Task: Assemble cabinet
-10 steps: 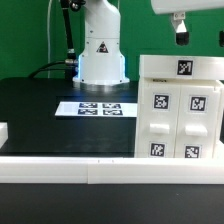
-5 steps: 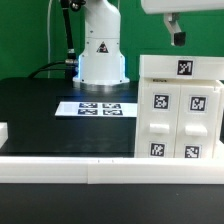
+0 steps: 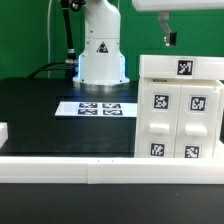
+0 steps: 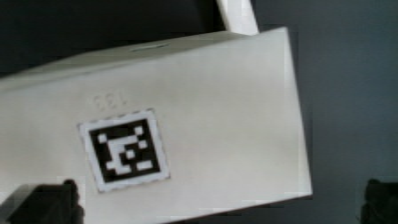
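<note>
The cabinet (image 3: 180, 105) is a large white boxy body standing on the black table at the exterior view's right, with square tags on its top and on its front panels. My gripper (image 3: 168, 37) hangs above the cabinet's top, apart from it, holding nothing. In the wrist view the cabinet's white top (image 4: 196, 100) with one tag fills the left and middle of the frame. The gripper (image 4: 210, 203) has its two dark fingertips (image 4: 43, 200) at the frame's edges, far apart, so it is open.
The marker board (image 3: 98, 108) lies flat on the black table in front of the robot's white base (image 3: 100, 55). A white rail (image 3: 90, 168) runs along the front edge. A small white piece (image 3: 3, 131) sits at the exterior view's far left.
The gripper has turned above the cabinet. The cabinet has not moved.
</note>
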Robot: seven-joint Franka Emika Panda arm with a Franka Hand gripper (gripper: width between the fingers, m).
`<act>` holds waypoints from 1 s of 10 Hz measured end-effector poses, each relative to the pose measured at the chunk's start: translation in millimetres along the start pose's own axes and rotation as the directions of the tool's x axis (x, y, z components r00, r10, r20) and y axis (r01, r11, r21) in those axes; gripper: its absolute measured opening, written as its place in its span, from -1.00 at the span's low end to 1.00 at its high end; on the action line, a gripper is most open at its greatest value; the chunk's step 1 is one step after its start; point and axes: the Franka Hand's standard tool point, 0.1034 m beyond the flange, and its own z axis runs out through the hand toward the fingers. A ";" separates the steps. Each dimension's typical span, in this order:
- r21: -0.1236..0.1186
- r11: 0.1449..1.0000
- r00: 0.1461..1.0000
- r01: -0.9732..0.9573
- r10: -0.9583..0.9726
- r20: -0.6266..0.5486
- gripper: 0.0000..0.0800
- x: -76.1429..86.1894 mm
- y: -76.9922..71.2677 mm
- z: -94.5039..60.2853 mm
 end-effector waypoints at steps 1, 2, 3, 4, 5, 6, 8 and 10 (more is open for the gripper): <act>-0.002 0.991 0.991 0.134 -0.134 0.010 0.99 0.9 -0.7 -0.1; -0.004 0.970 0.970 0.243 -0.242 0.028 0.99 0.2 -2.2 1.1; 0.001 0.936 0.935 0.351 -0.350 0.059 0.99 -1.1 -3.3 3.0; 0.013 0.908 0.902 0.419 -0.418 0.111 0.99 -3.8 -2.6 5.1; 0.019 0.876 0.870 0.481 -0.480 0.109 0.99 -1.8 -1.9 5.5; 0.027 0.840 0.833 0.543 -0.542 0.108 0.99 -1.9 -0.7 5.6; 0.041 0.755 0.749 0.655 -0.655 0.103 0.99 -1.1 1.4 5.9; 0.046 0.557 0.554 0.829 -0.830 0.065 0.99 6.4 6.9 6.6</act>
